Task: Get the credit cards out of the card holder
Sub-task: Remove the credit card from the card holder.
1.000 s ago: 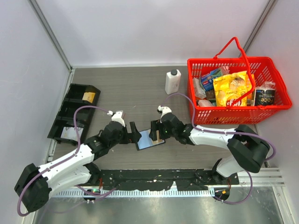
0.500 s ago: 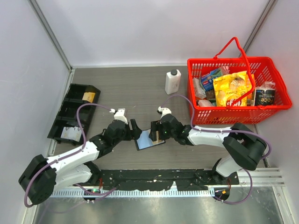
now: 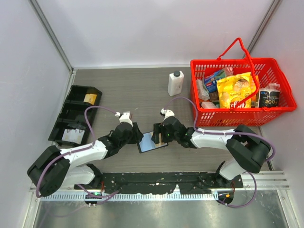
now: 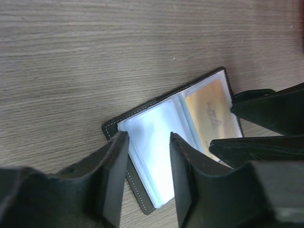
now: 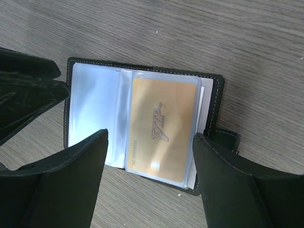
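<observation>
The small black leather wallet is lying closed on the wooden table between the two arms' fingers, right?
Not closed: it is open. The small black leather wallet lies open on the wooden table between the left fingers and right fingers. The right wrist view shows its clear sleeves and a yellowish-orange card.

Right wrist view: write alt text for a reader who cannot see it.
An open black card holder lies on a wood-grain table, a yellowish-orange card under clear plastic on its right page, its left page pale blue-white. The right gripper, open, flanks the card from the bottom of the picture; the left gripper shows at the left edge.
</observation>
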`<state>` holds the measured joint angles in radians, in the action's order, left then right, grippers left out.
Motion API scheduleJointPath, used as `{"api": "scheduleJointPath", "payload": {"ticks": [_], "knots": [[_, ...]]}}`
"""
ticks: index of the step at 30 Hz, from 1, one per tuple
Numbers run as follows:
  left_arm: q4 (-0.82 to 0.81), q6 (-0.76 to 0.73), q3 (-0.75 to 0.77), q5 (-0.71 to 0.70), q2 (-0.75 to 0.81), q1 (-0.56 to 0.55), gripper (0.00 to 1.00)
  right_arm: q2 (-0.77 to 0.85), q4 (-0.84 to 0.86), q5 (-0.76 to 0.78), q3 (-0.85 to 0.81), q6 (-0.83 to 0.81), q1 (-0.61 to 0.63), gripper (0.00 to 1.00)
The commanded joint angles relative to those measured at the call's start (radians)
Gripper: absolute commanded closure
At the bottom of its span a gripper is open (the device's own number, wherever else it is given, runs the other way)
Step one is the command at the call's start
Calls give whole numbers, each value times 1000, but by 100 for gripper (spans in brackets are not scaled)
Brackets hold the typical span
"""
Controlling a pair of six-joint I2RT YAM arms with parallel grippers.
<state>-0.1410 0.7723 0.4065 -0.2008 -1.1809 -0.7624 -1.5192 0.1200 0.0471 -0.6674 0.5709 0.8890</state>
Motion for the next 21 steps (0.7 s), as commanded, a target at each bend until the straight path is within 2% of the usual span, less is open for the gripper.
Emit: {"api": "scheduleJointPath", "payload": {"ticks": [1,11,21], "knots": [[-69,41,18,-20,-34,-14,60,-7,32,-7,0,9,4,24],[-49,90,15,-45,-100,-21,81,5,76,-32,12,29,4,25],[-37,94,29,-49,-148,-20,87,34,116,-98,25,32,5,32]]}}
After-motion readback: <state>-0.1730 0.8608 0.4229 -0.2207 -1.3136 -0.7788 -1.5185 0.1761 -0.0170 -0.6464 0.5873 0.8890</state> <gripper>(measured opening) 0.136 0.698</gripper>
